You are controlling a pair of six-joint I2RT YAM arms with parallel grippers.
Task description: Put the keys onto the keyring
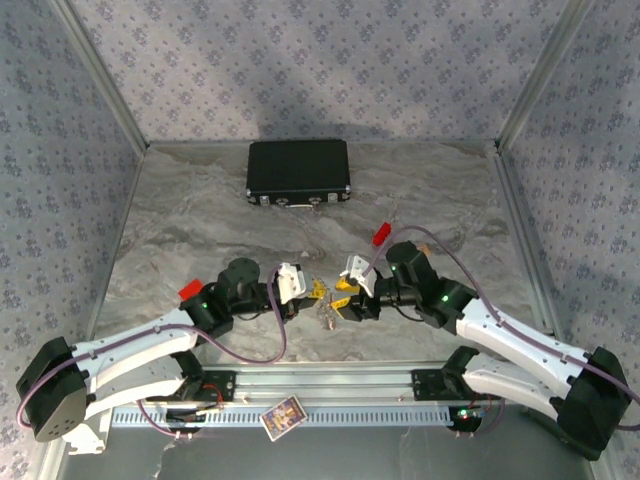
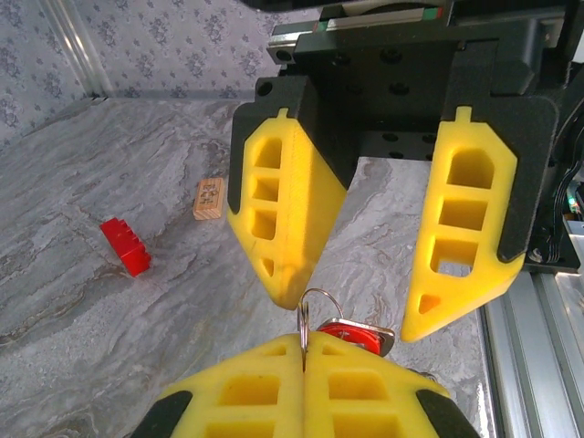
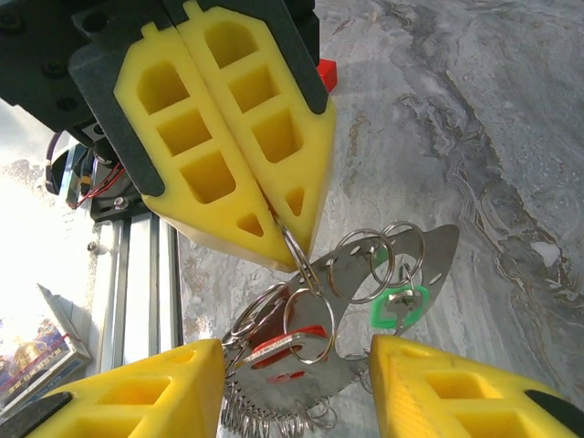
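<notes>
Just beyond the rail [image 1: 330, 383], the left gripper [image 2: 304, 351] is clamped shut on a thin ring [image 2: 316, 304], which stands upright between its tips with a red key [image 2: 351, 336] hanging beside it. The right gripper [image 3: 297, 351] faces it almost tip to tip with its jaws apart. The bunch [image 1: 326, 303] sits in that gap and holds the red key, a green key [image 3: 398, 307], loose rings [image 3: 401, 242] and a flat metal blade [image 3: 440, 260]. Lowest of all is the bead-edged keyring [image 3: 260, 415], partly cut off at the frame edge. Whether either right finger touches the bunch cannot be told.

The step looks like a fresh grip by the right gripper. To do it well, the fingers should close on one key's plastic head alone, clear of the tangle of rings, with the left gripper's pinch as the fixed anchor. A slow, square approach matters, because the metal is slick and thin and a sideways nudge could twist the ring out of the left tips. Closing on the whole cluster would likely lock the keys together.

Farther out on the table [image 1: 190, 230] lie a red block [image 2: 125, 246] and a wooden bit [image 2: 209, 198], well apart from the work. A black case [image 1: 299, 172] sits near the back wall.
</notes>
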